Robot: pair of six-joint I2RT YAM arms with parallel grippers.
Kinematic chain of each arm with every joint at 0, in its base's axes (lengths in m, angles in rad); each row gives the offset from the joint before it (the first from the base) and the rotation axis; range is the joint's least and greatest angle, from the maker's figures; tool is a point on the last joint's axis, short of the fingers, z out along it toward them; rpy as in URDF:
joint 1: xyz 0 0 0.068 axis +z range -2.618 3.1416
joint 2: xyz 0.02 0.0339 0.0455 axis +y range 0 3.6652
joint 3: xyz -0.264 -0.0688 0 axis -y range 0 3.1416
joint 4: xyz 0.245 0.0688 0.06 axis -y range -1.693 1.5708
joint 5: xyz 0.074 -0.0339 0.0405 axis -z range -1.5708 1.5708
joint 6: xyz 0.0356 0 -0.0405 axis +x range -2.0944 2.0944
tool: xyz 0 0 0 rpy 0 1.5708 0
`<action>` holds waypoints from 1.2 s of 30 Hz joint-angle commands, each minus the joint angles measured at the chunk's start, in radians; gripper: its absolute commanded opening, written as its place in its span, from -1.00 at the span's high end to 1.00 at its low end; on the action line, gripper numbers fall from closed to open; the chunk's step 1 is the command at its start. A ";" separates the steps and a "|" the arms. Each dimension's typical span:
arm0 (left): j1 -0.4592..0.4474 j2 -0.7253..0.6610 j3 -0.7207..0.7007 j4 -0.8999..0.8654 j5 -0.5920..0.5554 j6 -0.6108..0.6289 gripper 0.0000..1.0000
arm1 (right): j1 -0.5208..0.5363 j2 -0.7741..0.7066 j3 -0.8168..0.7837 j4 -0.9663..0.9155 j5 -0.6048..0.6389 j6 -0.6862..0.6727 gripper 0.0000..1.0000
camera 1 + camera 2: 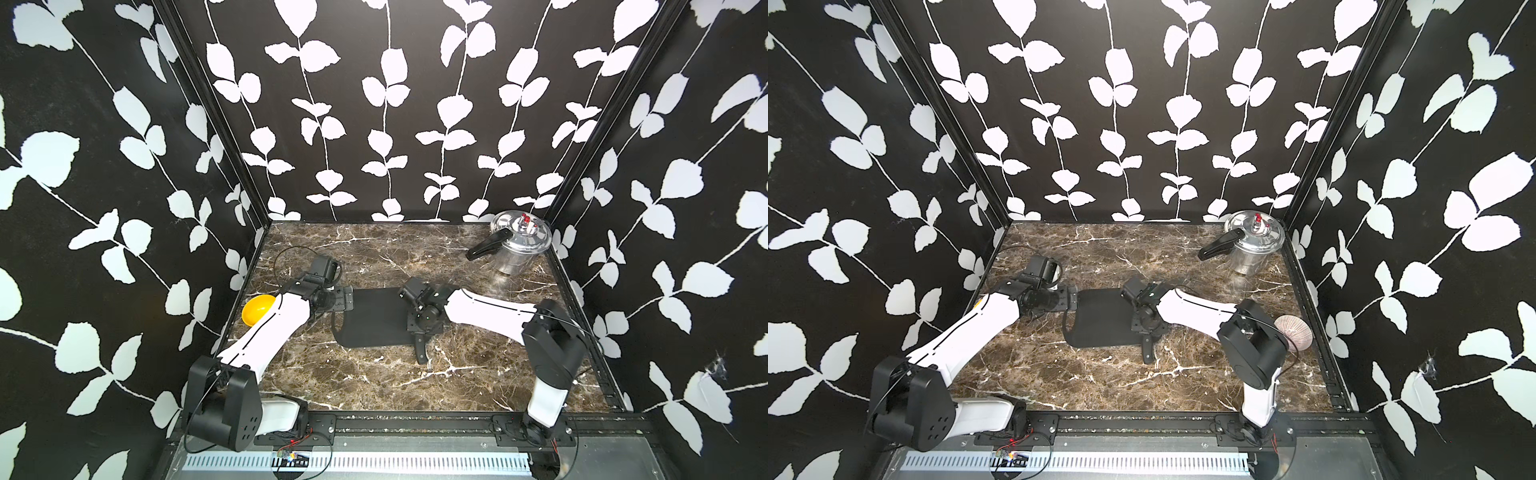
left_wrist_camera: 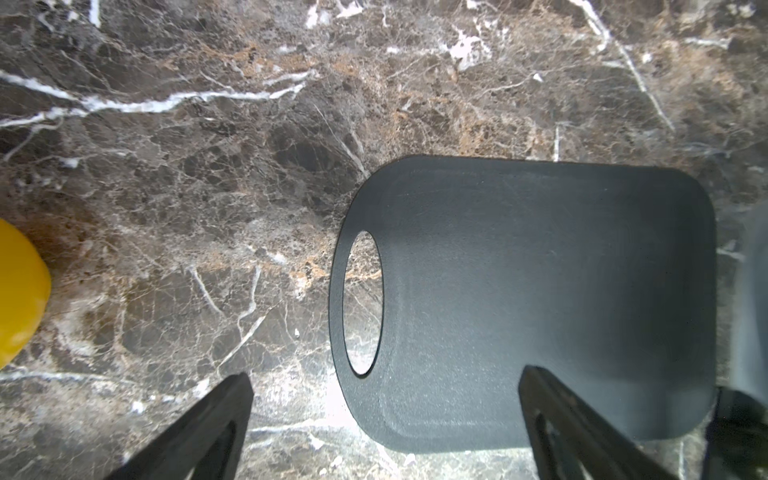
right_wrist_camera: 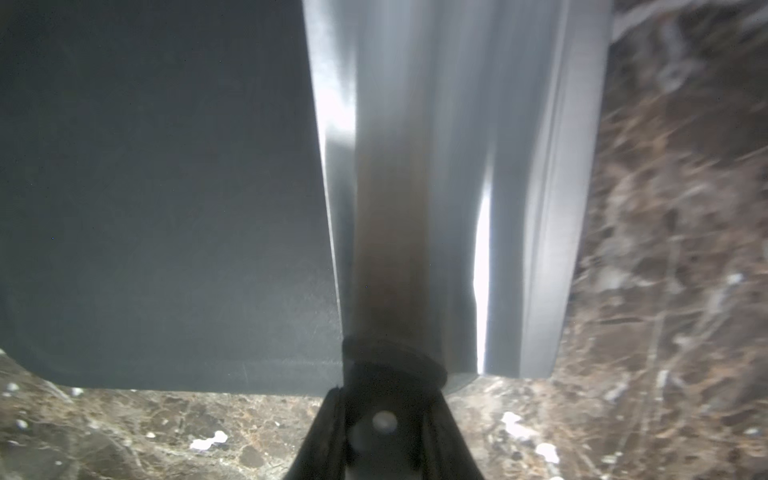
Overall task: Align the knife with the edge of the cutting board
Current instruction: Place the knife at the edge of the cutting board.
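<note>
Marble table [image 1: 365, 382] is carrying everything. Left arm [image 1: 270, 332] and right arm [image 1: 486, 311] are both reaching in toward the middle, with wrists pointing down around the cutting board [image 1: 374, 320].

Board is lying flat mid-table in both top views, with the oval cut-out end facing the left arm.

Pressure cooker [image 1: 519, 245] is standing in the far right corner, well apart from the board. Its black handle is pointing toward the centre.

Knife [image 3: 436, 166] is sitting at the board's end opposite the cut-out. The broad blade is running along that short edge and covering it in the right wrist view. One long side is lying over the board, the other over bare marble. Can't tell whether the blade is resting on the surface or hanging just off it. The black knife handle [image 1: 421, 351] is sticking out past the board's near edge, toward the robot.

Yellow bowl [image 1: 257, 313] is sitting at the table's left edge, partly hidden behind the left arm and well apart from the board.

Right gripper [image 3: 384, 399] is clamping the knife handle just behind the blade, with fingers [image 3: 322, 436] pressing in on both sides of the rivet.

Left gripper [image 2: 384, 386] is hovering over the cut-out end with jaws spread wide, gripping nothing. One finger is showing over marble, the other over the board.
</note>
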 commanded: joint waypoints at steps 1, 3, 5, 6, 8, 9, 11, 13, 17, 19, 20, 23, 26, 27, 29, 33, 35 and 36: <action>-0.004 -0.041 -0.012 -0.032 -0.008 0.004 -0.97 | 0.021 0.001 0.019 -0.013 0.026 0.048 0.74; -0.003 -0.050 -0.020 -0.031 -0.002 0.000 -0.97 | 0.024 -0.002 0.009 -0.012 0.032 0.056 0.74; -0.003 -0.053 -0.028 -0.031 0.006 -0.004 -0.97 | 0.024 0.000 0.006 -0.015 0.032 0.055 0.74; -0.003 -0.055 -0.030 -0.034 0.007 -0.007 -0.97 | 0.024 0.002 0.008 -0.017 0.033 0.052 0.74; -0.003 -0.055 -0.030 -0.040 0.013 -0.011 -0.97 | 0.026 0.004 0.005 -0.014 0.035 0.049 0.74; -0.003 -0.054 -0.028 -0.044 0.015 -0.014 -0.97 | 0.025 0.007 0.003 -0.014 0.036 0.049 0.74; -0.003 -0.055 -0.026 -0.046 0.018 -0.021 -0.97 | 0.026 0.012 -0.001 -0.009 0.035 0.046 0.74; -0.003 -0.055 -0.022 -0.047 0.023 -0.028 -0.97 | 0.026 0.014 -0.003 -0.004 0.029 0.044 0.74; -0.004 -0.058 -0.016 -0.059 0.027 -0.031 -0.97 | 0.028 0.020 -0.003 0.009 0.002 0.030 0.74; -0.003 -0.060 -0.016 -0.064 0.027 -0.029 -0.97 | 0.029 0.021 -0.006 0.008 0.001 0.028 0.74; -0.003 -0.060 -0.016 -0.067 0.026 -0.028 -0.97 | 0.031 0.021 -0.012 0.009 0.000 0.028 0.74; -0.003 -0.059 -0.015 -0.070 0.027 -0.026 -0.97 | 0.032 0.019 -0.025 0.018 -0.008 0.023 0.74; -0.003 -0.057 -0.017 -0.070 0.030 -0.030 -0.97 | 0.033 0.028 -0.027 0.013 -0.014 0.014 0.74; -0.003 -0.057 -0.017 -0.068 0.032 -0.031 -0.97 | 0.032 0.032 -0.028 0.014 -0.016 0.012 0.74; -0.003 -0.055 -0.015 -0.069 0.034 -0.032 -0.97 | 0.034 0.035 -0.032 0.015 -0.018 0.011 0.74; -0.004 -0.055 -0.015 -0.067 0.035 -0.032 -0.97 | 0.035 0.044 -0.022 0.012 -0.018 -0.001 0.74; -0.003 -0.055 -0.016 -0.065 0.035 -0.032 -0.97 | 0.037 0.052 -0.015 0.010 -0.020 -0.005 0.74; -0.003 -0.054 -0.016 -0.063 0.035 -0.031 -0.97 | 0.040 0.054 -0.012 0.008 -0.020 -0.004 0.74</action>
